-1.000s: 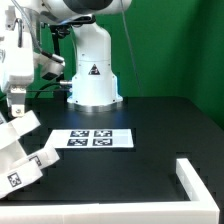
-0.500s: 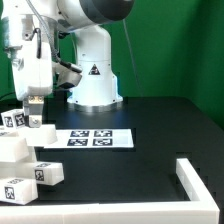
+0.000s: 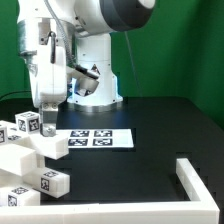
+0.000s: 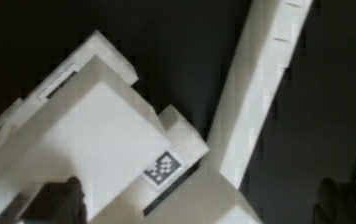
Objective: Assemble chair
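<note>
My claw (image 3: 47,127): hanging with its fingers spread wide around one of the white chair parts, holding it.
Chair parts (image 3: 30,160): chunky white blocks with small black-and-white tags, heaped at the exterior view's left on my black table (image 3: 150,165).
Wrist view: an angular white panel (image 4: 104,140) bearing one tag, with a long white bar (image 4: 255,90) beside it.
Marker board (image 3: 95,139): flat on the table, just beside the heap.
Corner rail (image 3: 200,180): low, white, well apart, at the exterior view's right.
</note>
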{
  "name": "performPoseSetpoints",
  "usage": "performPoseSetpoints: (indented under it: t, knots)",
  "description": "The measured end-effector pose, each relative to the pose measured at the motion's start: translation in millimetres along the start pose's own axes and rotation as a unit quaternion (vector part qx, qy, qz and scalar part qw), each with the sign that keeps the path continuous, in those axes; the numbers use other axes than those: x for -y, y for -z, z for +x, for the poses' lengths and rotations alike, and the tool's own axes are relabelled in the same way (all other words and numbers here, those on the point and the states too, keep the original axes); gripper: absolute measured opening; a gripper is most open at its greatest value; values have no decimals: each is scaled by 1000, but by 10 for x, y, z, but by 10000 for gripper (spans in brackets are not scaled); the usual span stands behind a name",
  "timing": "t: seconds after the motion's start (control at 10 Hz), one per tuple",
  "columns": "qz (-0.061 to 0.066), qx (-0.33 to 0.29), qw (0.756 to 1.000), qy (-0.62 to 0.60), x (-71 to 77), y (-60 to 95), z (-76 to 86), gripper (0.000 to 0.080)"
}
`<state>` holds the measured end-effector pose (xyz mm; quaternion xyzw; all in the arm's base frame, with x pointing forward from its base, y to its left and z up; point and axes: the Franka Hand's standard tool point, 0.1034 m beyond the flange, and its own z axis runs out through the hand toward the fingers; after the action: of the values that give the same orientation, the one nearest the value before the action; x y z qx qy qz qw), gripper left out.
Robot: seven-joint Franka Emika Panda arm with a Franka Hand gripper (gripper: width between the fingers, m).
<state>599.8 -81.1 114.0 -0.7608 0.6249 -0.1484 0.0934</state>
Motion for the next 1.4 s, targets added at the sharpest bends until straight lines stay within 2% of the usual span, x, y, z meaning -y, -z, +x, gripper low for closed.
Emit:
performPoseSetpoints:
  t: [0.3, 0.5, 0.6, 0.7, 0.8, 0.9, 1.0, 1.3, 1.4]
  knots:
    - [6, 3, 1000, 0, 45, 66, 14, 649]
    - [10, 14, 1000, 4, 82, 194, 86, 649]
    - [13, 23, 999, 29, 93, 281, 140, 649]
    - [15, 37, 997, 60, 109, 434, 229, 649]
    - [21, 47, 995, 87, 138, 608, 332, 649]
    - [33, 46, 992, 111, 174, 758, 458, 649]
    - [33, 40, 991, 126, 171, 794, 530, 649]
    - [31, 38, 986, 162, 149, 762, 527, 649]
    - [17, 38, 956, 290, 100, 745, 546, 649]
